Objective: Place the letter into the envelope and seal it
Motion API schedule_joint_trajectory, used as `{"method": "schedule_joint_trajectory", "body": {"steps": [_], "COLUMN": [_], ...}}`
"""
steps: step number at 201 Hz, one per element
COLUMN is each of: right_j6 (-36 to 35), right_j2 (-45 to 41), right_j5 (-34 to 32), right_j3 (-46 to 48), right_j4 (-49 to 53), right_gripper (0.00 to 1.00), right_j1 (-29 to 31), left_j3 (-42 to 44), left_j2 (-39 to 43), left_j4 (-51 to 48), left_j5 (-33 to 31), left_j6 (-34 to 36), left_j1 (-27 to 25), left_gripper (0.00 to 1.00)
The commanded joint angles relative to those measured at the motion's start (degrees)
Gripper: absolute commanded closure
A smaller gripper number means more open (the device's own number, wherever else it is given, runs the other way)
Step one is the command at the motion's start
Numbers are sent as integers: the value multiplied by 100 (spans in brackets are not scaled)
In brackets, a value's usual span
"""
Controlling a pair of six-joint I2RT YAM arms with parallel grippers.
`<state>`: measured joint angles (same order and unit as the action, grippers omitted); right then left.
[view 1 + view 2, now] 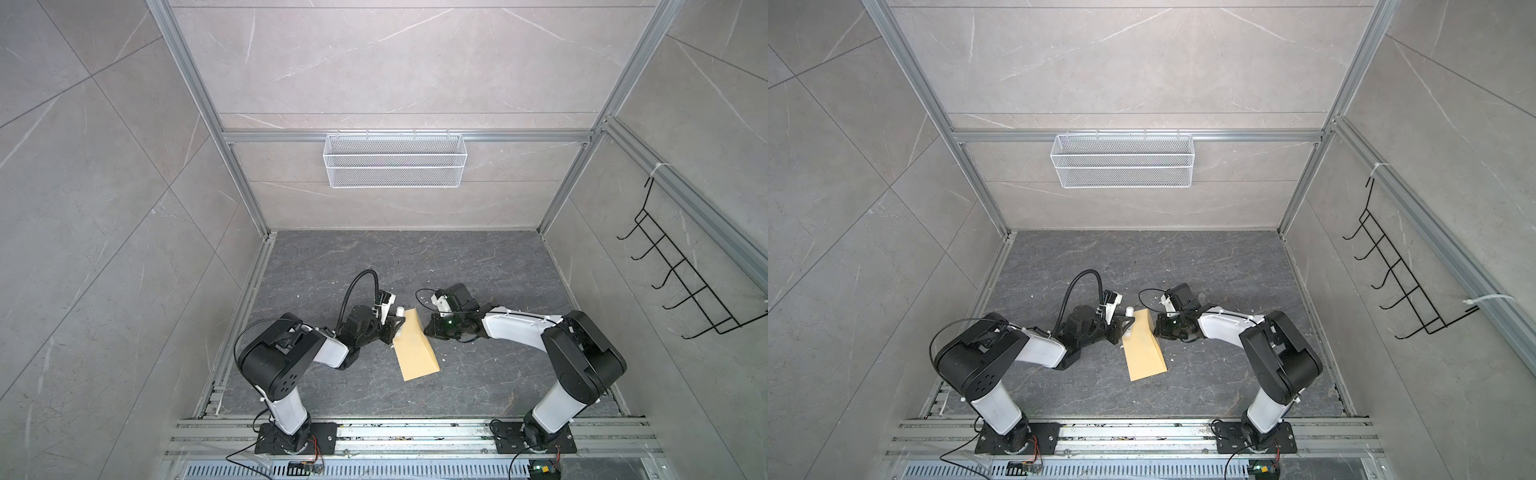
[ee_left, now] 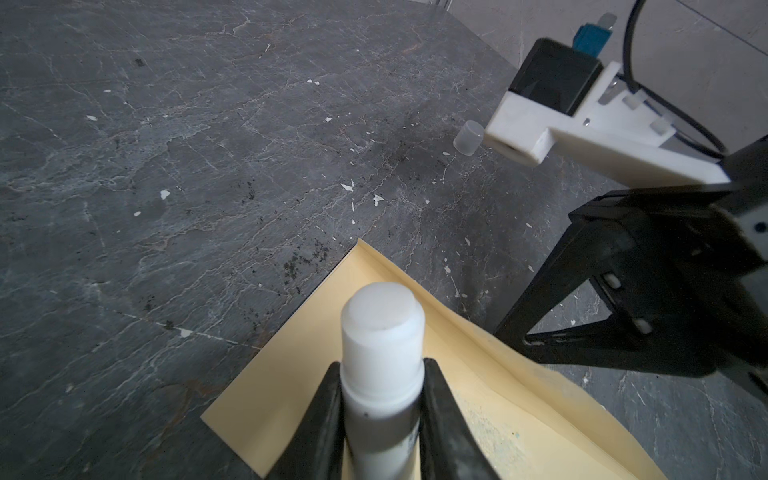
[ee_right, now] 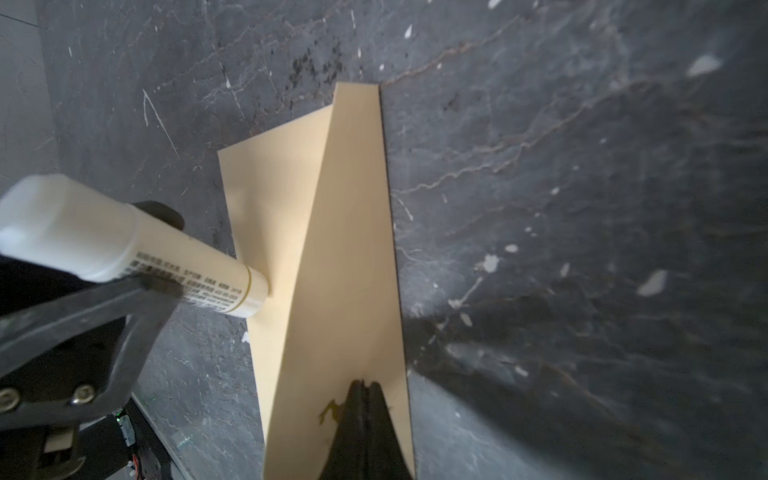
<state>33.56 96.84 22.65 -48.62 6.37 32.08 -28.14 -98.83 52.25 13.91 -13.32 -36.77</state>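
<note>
Envelope: the envelope lies on the counter between the two arms, with its flap lifted off the body.
Letter: we see no part of it. It is probably already inside, though no view shows this.
Right claw: the right claw is shut and pushes against the flap's outer face.
Left claw: the left claw pinches the barrel of the glue stick. The stick's tip touches the envelope body just beside the fold.
Cap: a small clear cap sits on the counter, well apart from the envelope.
Step in hand: we judge this to be folding the flap over to shut it.
Doing it well: we would press lightly and bring the flap over evenly onto the body. The flap should be kept smooth and clear of the stick. Thin paper slides and wrinkles, so heavy pressure could drag the envelope.
</note>
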Motion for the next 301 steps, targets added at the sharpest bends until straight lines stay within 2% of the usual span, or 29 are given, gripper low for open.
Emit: {"method": "schedule_joint_trajectory", "body": {"steps": [1, 191, 301], "right_j6": [119, 287, 133], "right_j2": [192, 964, 478], "right_j5": [108, 148, 29], "right_j3": [-115, -380, 179], "right_j4": [-129, -329, -60], "right_gripper": [100, 100, 100], "right_j1": [117, 681, 683], "left_j3": [46, -11, -12], "left_j2": [-38, -3, -48], "left_j4": [223, 148, 128], "left_j5": [-55, -94, -130], "left_j6": [-30, -89, -107], "left_j1": [-14, -15, -16], "left_gripper": [100, 100, 100]}}
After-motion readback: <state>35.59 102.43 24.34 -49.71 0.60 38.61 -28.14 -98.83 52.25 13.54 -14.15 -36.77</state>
